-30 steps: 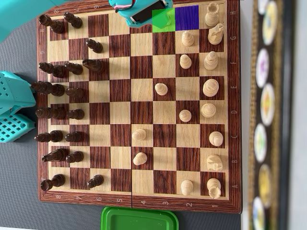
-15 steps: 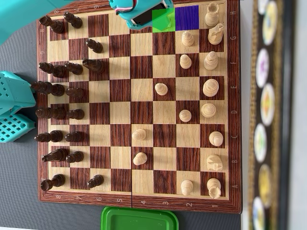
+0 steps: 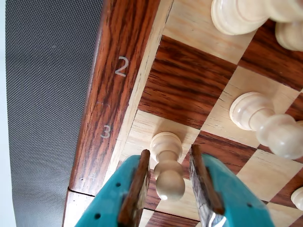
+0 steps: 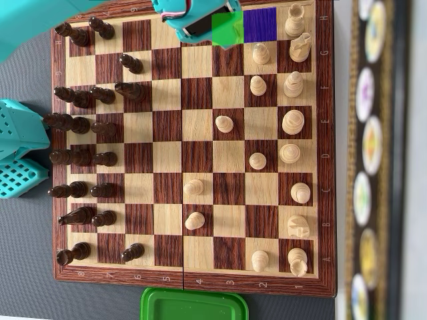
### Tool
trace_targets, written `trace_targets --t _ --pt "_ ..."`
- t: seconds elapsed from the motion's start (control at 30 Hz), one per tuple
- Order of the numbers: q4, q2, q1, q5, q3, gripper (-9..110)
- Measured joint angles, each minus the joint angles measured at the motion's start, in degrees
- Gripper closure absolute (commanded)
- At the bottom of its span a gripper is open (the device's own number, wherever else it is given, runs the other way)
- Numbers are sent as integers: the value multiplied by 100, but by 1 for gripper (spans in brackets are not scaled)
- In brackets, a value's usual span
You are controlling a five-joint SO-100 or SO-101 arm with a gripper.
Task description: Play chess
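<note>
Green lidded container [image 4: 194,305], grey mat [image 4: 27,280].

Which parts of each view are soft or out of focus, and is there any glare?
Wrist view: the pawn between the end effector fingers is fairly sharp, but the near pieces at top right blur. Overhead view: the chessboard is crisp, the patterned strip at the right edge is smeared. No strong glare in either.

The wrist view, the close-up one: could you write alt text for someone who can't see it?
A teal two-finger gripper with brown pads straddles a pale wooden pawn standing on a light square by the edge of a wooden chessboard, near the printed numbers 2 and 3; its jaws are open and not visibly touching the pawn. More pale pieces stand to the right, and grey matting lies left.
</note>
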Motion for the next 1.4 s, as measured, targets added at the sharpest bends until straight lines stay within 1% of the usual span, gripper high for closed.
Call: trace_targets --t 0.6,0.8,1.23,1.4 --pt "9 26 26 0 35 88" --pt "0 483 26 0 448 88" --pt "0 1151 26 0 492 88" --pt "0 1670 26 0 844 88"
